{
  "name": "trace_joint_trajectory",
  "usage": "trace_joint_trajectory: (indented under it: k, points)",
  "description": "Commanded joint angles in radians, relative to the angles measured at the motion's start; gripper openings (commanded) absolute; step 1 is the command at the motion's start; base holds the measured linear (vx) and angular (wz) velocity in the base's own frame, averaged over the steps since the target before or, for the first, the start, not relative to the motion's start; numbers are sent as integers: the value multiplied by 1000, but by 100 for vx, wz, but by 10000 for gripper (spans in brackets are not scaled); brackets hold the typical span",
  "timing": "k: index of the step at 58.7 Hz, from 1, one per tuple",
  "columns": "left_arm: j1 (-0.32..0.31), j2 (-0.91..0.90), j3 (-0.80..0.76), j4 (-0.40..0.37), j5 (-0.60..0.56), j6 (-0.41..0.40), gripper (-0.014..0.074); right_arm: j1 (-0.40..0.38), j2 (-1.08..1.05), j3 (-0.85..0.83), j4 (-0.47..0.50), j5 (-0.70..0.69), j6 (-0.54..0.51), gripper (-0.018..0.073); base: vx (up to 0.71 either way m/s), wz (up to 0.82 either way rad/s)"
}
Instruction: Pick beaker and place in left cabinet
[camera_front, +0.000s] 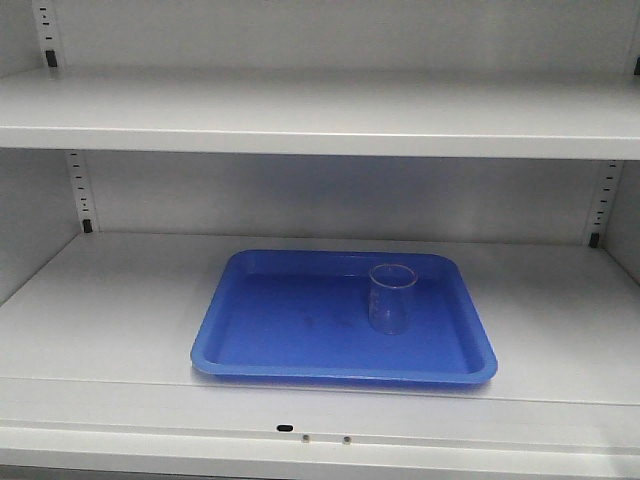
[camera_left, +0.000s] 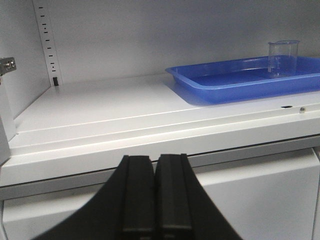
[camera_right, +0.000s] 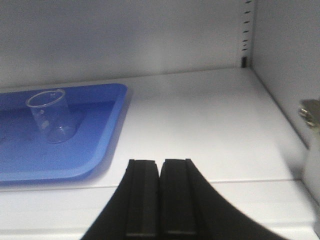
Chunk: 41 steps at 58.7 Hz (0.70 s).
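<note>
One small clear glass beaker (camera_front: 391, 297) stands upright in one shallow blue plastic tray (camera_front: 270, 340) on the lower of two shelves in the light grey metal cabinet (camera_front: 120, 310). It lies ahead and far right of the left end effector (camera_left: 155, 195), ahead and left of the right end effector (camera_right: 159, 197). Both have jaws pressed together, holding nothing.

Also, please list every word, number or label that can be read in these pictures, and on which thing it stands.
None can be read.
beaker: faint white marks on the glass, too blurred to read.
blue tray: no text.
cabinet shelf: no text.
slotted uprights: only slots, no numbers.
</note>
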Motion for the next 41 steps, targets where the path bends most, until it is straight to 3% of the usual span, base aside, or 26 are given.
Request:
trace_joint_trajectory:
  k: [1,21,41]
  points:
    - [-6,-19,17,-8,-86,-2,1,-32,-109,90,-6,-166,-14,-9,0,0]
    - [-6,-19,17,-8,-86,-2,1,-41,-585,502,-47,-208,-17,-9,0,0]
    - [-6,-19,17,-8,-86,-2,1,-38,-665,527,-46,-133,-17,-9,0,0]
